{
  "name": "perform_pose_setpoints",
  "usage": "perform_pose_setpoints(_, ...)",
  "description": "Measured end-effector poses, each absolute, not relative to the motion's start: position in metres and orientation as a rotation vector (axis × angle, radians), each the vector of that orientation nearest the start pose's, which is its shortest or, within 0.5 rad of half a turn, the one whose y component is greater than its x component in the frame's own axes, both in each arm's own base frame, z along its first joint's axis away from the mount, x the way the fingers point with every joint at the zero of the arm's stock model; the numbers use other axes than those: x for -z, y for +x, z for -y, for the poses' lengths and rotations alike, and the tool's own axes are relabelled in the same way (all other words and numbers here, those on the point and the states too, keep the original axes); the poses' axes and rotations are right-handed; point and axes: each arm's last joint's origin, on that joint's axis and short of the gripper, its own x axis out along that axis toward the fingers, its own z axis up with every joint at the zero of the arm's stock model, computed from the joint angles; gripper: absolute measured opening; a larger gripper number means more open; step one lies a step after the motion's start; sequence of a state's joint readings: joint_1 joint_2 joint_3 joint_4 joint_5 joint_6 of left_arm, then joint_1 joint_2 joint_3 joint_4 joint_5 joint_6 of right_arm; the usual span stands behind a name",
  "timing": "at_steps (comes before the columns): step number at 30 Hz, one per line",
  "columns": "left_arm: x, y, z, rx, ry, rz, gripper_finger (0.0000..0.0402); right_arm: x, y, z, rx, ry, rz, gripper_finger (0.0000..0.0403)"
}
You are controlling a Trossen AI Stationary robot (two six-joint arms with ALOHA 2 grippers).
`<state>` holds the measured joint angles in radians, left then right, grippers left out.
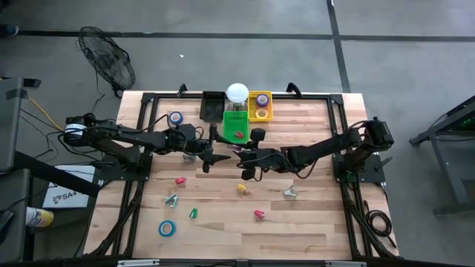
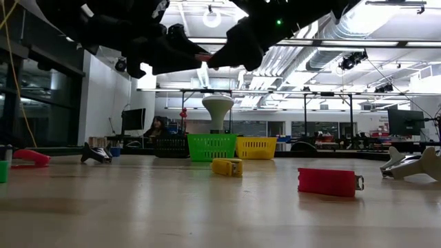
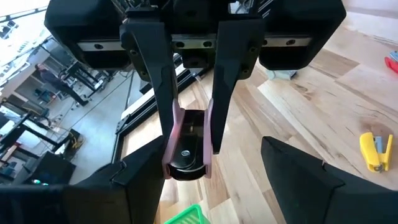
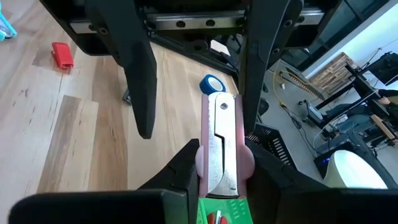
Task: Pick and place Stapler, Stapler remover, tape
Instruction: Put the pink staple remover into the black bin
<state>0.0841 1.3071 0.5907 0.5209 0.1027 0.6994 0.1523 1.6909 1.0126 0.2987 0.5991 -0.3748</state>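
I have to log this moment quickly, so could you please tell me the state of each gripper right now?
Left gripper: open, straddling the pink stapler.
Right gripper: closed, holding the pink stapler.

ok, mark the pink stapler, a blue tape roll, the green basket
pink stapler (image 4: pixel 221 146), right wrist view, metal top strip.
blue tape roll (image 4: pixel 207 83), right wrist view, its rim.
green basket (image 2: pixel 211 147), low view, front wall.

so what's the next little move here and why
Probably close the left gripper on the pink stapler. Its open fingers sit either side of the stapler, which the right gripper clamps in mid-air between the two arms, so this looks like a handover awaiting a second grip.
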Motion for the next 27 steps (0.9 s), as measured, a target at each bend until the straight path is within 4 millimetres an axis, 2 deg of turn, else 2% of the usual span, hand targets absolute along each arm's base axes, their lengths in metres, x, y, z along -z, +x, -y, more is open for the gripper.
perform_pose_setpoints(15,-0.2241,0.2694,-0.0192,0.105,0.661,-0.171,0.0248,-0.2245,0.3633,-0.0387,0.379,-0.507,-0.439,0.0081)
perform_pose_setpoints(27,-0.2252,0.2695,-0.0195,0.094,0.663,-0.166,0.0137,-0.2242,0.3633,-0.0390,0.370,-0.502,-0.440,0.0081)
